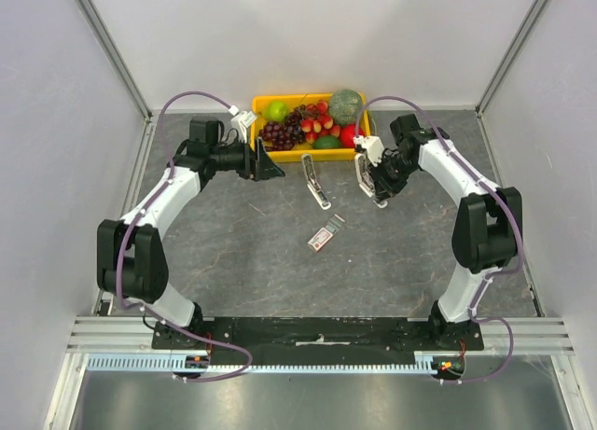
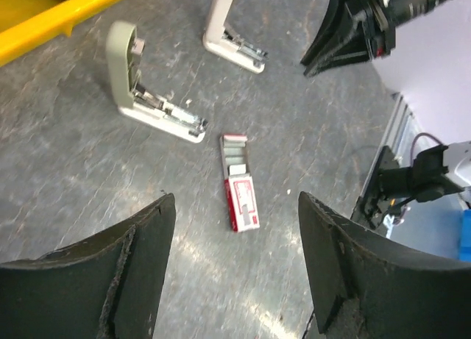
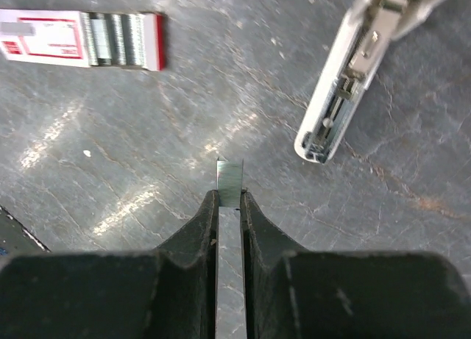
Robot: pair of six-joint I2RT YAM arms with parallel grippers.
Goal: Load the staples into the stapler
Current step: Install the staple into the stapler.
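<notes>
Right claw (image 3: 229, 201) clamped edgewise on a staple strip (image 3: 229, 179), presumably to seat it in the open stapler (image 3: 335, 104) ahead-right. Staple box (image 3: 81, 39) ahead-left (tray slid out). Left claw (image 2: 235, 207) spread wide, holding nothing.

table with a sheen, shiny metal staples (image 3: 114, 39) — glossy tray (image 2: 44, 23)
</notes>
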